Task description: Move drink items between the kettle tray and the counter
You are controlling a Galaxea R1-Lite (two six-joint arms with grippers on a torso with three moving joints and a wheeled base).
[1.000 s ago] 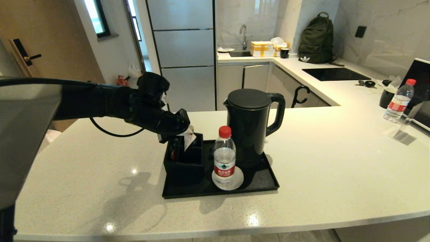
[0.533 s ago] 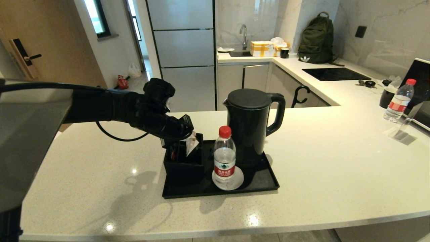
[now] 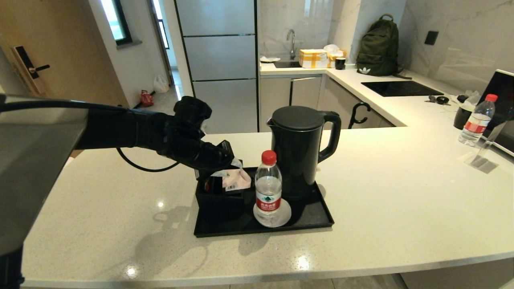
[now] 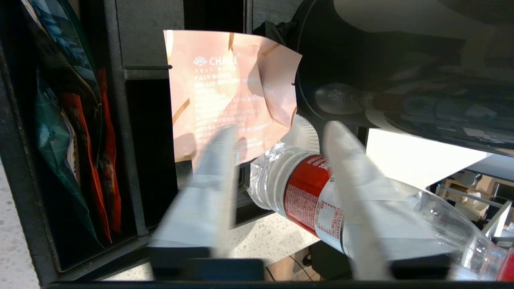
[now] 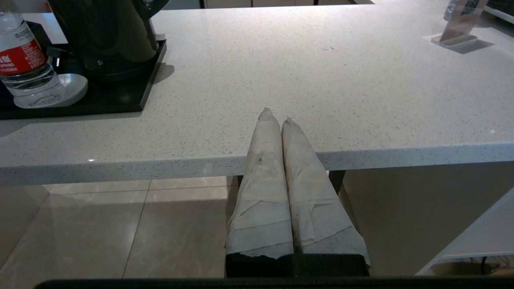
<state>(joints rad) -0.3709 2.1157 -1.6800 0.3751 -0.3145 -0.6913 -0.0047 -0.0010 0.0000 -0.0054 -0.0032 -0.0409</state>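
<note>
The black kettle (image 3: 299, 152) stands on the black kettle tray (image 3: 317, 218), which lies on the pale counter (image 3: 401, 192). My left gripper (image 3: 229, 158) hovers over the small divided box (image 3: 219, 200) at the tray's left end. In the left wrist view this gripper (image 4: 277, 128) is open. The pinkish-beige sachet (image 4: 225, 88) lies just past its fingertips, spread across the box's rim. From the head view the sachet (image 3: 237, 179) rests on the box's right top edge. My right gripper (image 5: 277, 116) is shut and empty, parked off the counter's front edge.
A water bottle (image 3: 268, 188) with a red cap stands on a white coaster at the tray's front, close to the sachet and kettle. Several coloured packets (image 4: 80, 140) fill another compartment of the box. A second bottle (image 3: 477, 120) and a clear stand sit far right.
The sachet hung upright from my left gripper over the box; now it lies flat across the box's top edge and the fingers stand apart. The gripper has shifted slightly right.
</note>
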